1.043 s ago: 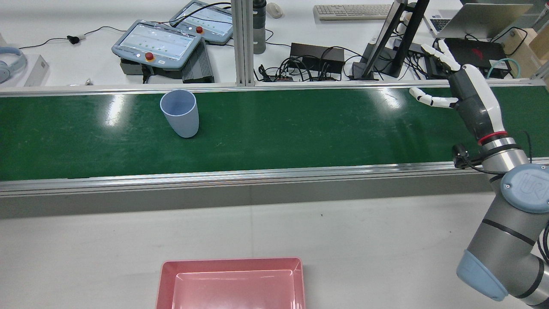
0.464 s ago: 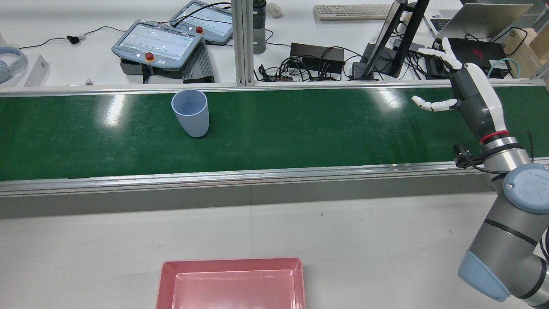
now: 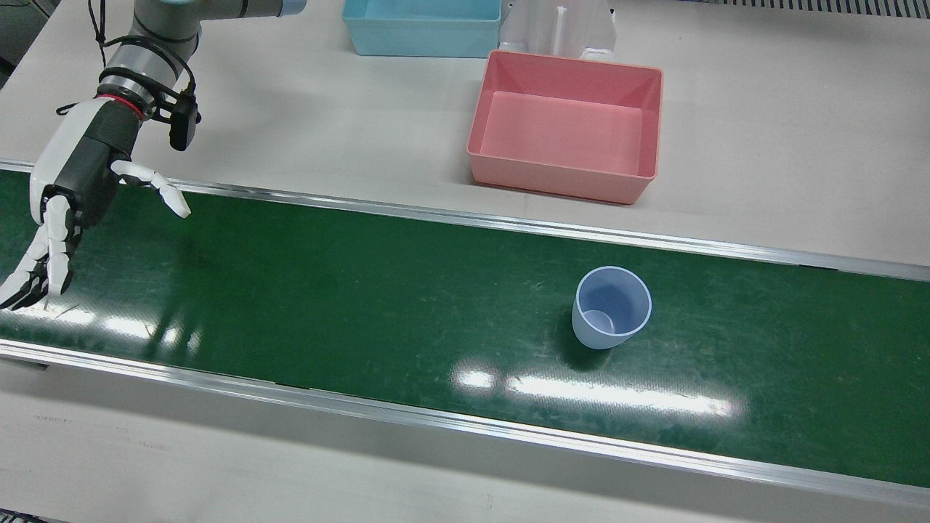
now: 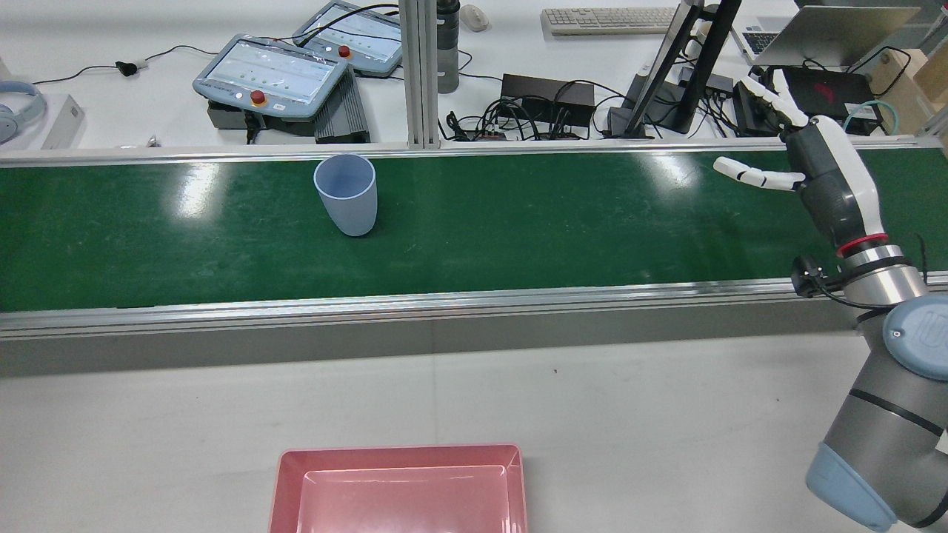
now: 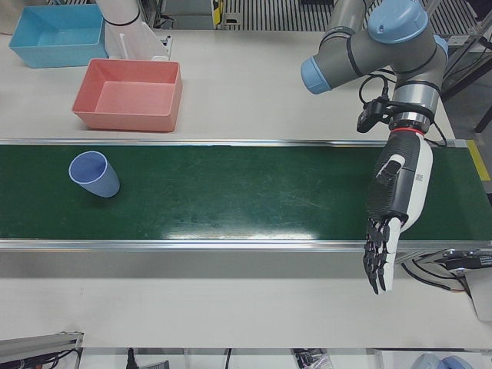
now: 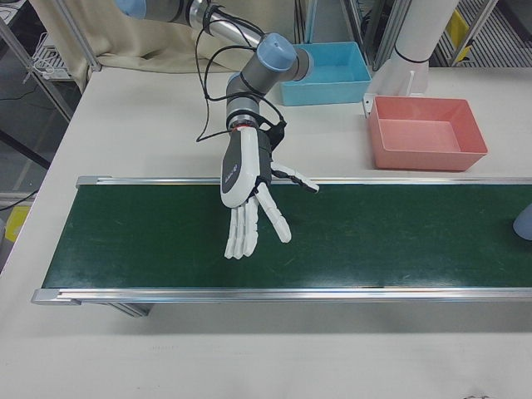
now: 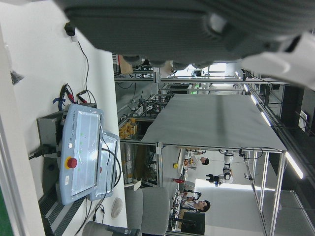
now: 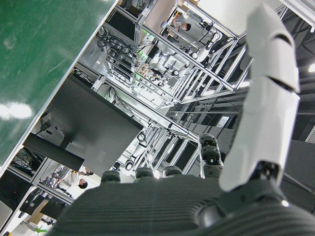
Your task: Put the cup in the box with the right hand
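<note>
A pale blue cup (image 3: 610, 316) stands upright on the green belt (image 3: 363, 305); it also shows in the rear view (image 4: 346, 194), the left-front view (image 5: 94, 174) and at the edge of the right-front view (image 6: 524, 223). The pink box (image 3: 559, 183) sits empty on the white table beside the belt (image 4: 400, 453). My right hand (image 4: 826, 174) is open, fingers spread, above the belt far to the cup's right (image 3: 76, 163) (image 6: 245, 170). My left hand (image 5: 396, 192) is open and empty, fingers pointing outward over the belt's operator-side edge, far from the cup.
A blue box (image 3: 421, 40) stands behind the pink one, next to a white pedestal (image 3: 559, 29). Across the belt from the robot lie teach pendants (image 4: 270, 74), cables, a monitor stand (image 4: 666, 66) and a metal post (image 4: 418, 74).
The cup has moved to the right along the belt, toward my right hand. My right hand has shifted slightly right and stayed open.
</note>
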{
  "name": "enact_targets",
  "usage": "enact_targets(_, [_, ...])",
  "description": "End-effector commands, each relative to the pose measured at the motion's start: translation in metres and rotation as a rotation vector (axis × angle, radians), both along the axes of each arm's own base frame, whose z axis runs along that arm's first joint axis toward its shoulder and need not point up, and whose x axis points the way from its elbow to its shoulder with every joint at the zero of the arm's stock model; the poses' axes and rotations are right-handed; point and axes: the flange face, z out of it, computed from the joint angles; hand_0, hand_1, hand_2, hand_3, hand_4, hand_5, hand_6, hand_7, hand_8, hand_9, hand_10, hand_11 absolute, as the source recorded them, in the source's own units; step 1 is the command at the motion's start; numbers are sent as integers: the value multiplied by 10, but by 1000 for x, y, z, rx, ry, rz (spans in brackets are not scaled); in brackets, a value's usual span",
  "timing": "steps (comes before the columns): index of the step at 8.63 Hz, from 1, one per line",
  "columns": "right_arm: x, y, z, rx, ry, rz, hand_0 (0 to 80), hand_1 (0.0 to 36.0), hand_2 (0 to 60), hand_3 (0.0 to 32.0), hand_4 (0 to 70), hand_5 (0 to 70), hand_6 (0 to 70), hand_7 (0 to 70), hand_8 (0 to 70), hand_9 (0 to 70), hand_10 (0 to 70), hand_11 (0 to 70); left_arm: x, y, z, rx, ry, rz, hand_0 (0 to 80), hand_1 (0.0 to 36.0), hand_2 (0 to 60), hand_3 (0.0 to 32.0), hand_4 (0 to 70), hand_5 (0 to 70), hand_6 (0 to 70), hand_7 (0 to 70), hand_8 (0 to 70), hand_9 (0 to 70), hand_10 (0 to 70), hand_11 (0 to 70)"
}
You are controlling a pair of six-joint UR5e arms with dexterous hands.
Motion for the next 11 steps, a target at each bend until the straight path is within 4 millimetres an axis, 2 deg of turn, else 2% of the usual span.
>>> enact_targets(1, [2, 5, 11, 19, -18, -1, 245, 104, 209, 0, 0, 18, 0, 0, 0, 7, 0, 0, 0, 0, 0, 0, 0, 0, 0, 0, 0, 0, 0, 0, 0, 0, 0, 0, 0, 0])
enact_targets(4, [2, 4, 12, 16, -16, -4, 268, 109, 221, 0, 0, 18, 0, 0, 0, 5, 0, 0, 0, 0, 0, 0, 0, 0, 0, 0, 0, 0, 0, 0, 0, 0, 0, 0, 0, 0])
enact_targets(5, [1, 5, 13, 15, -15, -6, 322, 119, 218, 0, 0, 22, 0, 0, 0, 7, 0, 0, 0, 0, 0, 0, 0, 0, 0, 0, 0, 0, 0, 0, 0, 0, 0, 0, 0, 0])
enact_targets(6, [0, 5, 12, 17, -17, -7, 434, 171, 227, 0, 0, 38, 0, 0, 0, 10, 0, 0, 0, 0, 0, 0, 0, 0, 0, 0, 0, 0, 0, 0, 0, 0, 0, 0, 0, 0])
enact_targets(7, [0, 4, 12, 16, -16, -7, 461, 188, 216, 0, 0, 43, 0, 0, 0, 11, 0, 0, 1, 0, 0, 0, 0, 1, 0, 0, 0, 0, 0, 0, 0, 0, 0, 0, 0, 0])
enact_targets(9, [-2, 5, 14, 14, -14, -12, 473, 199, 166, 0, 0, 49, 0, 0, 0, 11, 0, 0, 0, 0, 0, 0, 0, 0, 0, 0, 0, 0, 0, 0, 0, 0, 0, 0, 0, 0])
enact_targets(11, [0, 5, 15, 4, -1, -5, 473, 202, 170, 0, 0, 49, 0, 0, 0, 10, 0, 0, 0, 0, 0, 0, 0, 0, 0, 0, 0, 0, 0, 0, 0, 0, 0, 0, 0, 0])
